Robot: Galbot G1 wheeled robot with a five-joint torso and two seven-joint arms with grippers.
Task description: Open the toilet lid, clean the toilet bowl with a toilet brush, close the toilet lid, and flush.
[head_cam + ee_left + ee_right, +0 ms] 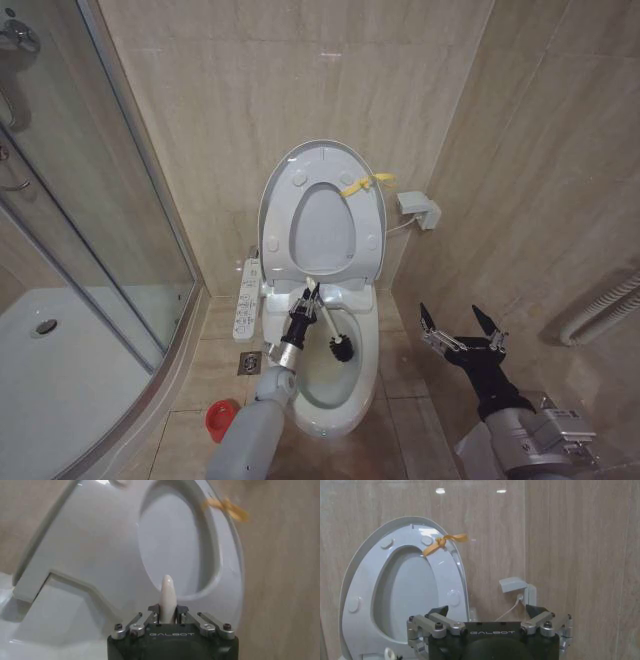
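The toilet lid [322,225] stands raised against the wall with the seat ring in front of it and a yellow ribbon [365,183] at its edge. Below it, the toilet bowl [352,395] lies uncovered. My left gripper [304,306] is over the bowl's rear, shut on the toilet brush handle [328,328]. The black bristle head [342,348] sits inside the bowl. In the left wrist view the gripper [168,617] clamps the white handle [167,590] in front of the lid [170,547]. My right gripper [461,330] hangs open to the right of the bowl, holding nothing; its wrist view [486,610] faces the lid [405,592].
A red holder cup [219,420] stands on the floor to the left of the bowl, near a floor drain [250,362]. The white button panel [247,300] juts out on the toilet's left side. A glass shower enclosure [90,250] closes off the left. A wall box [418,208] hangs to the right of the lid.
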